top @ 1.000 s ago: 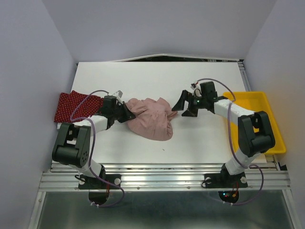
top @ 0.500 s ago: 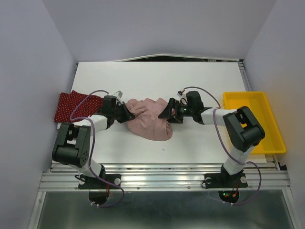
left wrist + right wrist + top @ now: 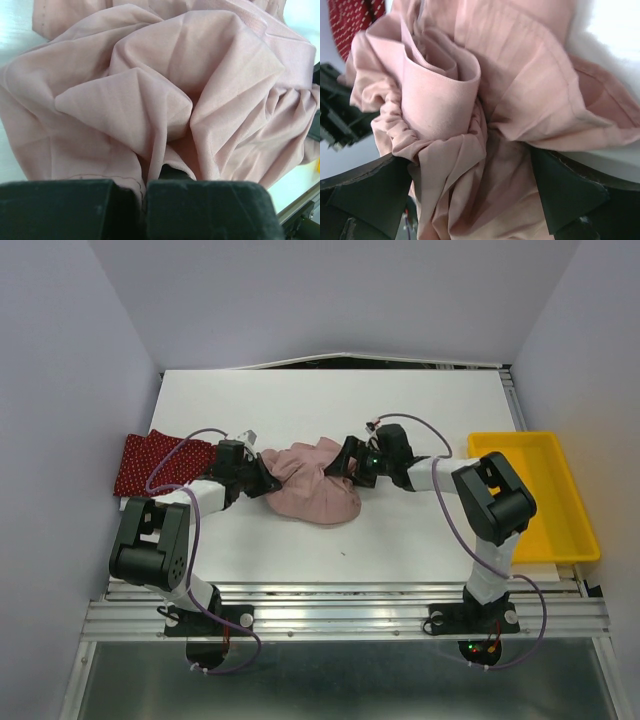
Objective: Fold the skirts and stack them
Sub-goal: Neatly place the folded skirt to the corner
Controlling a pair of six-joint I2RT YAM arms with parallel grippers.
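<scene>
White table (image 3: 420, 540): left gripper (image 3: 266, 480) pinches pink skirt (image 3: 310, 495), right gripper (image 3: 345, 464) gapes around its opposite edge

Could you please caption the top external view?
Left gripper pinches the crumpled pink skirt, right gripper open at its other side; red dotted skirt lies left, yellow tray right.
</scene>
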